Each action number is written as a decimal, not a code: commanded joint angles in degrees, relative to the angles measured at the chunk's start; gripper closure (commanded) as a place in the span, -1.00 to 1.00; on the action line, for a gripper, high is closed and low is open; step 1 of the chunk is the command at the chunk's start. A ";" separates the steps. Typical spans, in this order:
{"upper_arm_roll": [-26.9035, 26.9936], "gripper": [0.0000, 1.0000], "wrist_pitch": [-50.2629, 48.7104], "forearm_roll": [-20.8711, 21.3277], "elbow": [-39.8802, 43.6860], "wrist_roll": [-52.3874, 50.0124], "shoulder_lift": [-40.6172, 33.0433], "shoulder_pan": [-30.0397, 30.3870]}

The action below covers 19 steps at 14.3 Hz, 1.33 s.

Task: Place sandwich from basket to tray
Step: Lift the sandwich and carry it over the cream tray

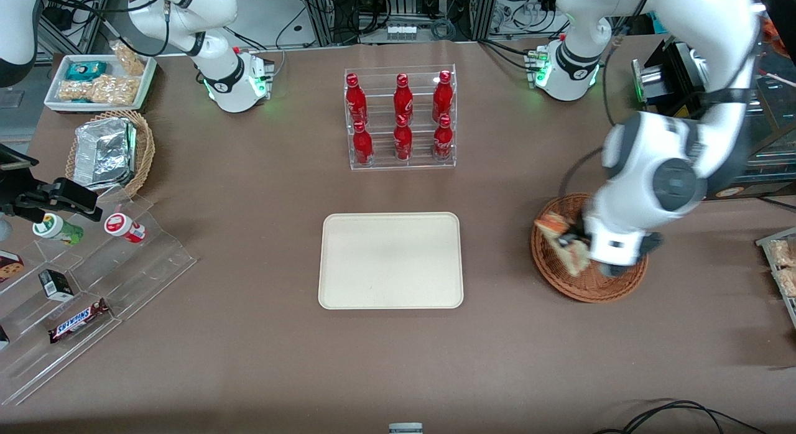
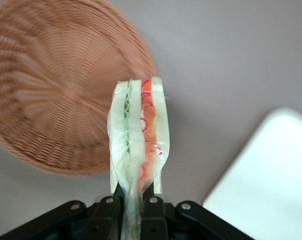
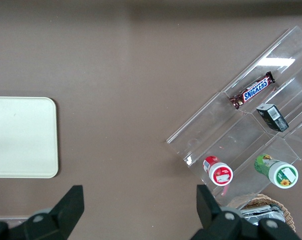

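So my gripper (image 2: 133, 202) has its jaws clamped on the sandwich (image 2: 138, 135), long axis sticking straight out, over the basket (image 2: 55, 95), tray (image 2: 266, 175) just off sideways.

High front camera looking steeply down over the whole table, left wrist camera close above the left arm's gripper (image 2: 133, 202), both sharing the round reddish-brown wicker basket (image 1: 559, 278) and flat cream-beige plastic tray (image 1: 390, 260)

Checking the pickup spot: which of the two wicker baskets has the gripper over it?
The reddish-brown basket at the working arm's end; the gripper holds the sandwich above it. The tan basket holds foil.
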 commanded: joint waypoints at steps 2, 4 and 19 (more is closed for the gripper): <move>0.36 0.93 -0.53 1.78 3.32 2.77 5.24 -10.01; -0.60 0.92 -0.36 0.90 7.78 8.49 9.63 -12.11; -0.52 0.26 6.58 9.16 34.62 -4.05 34.35 -26.19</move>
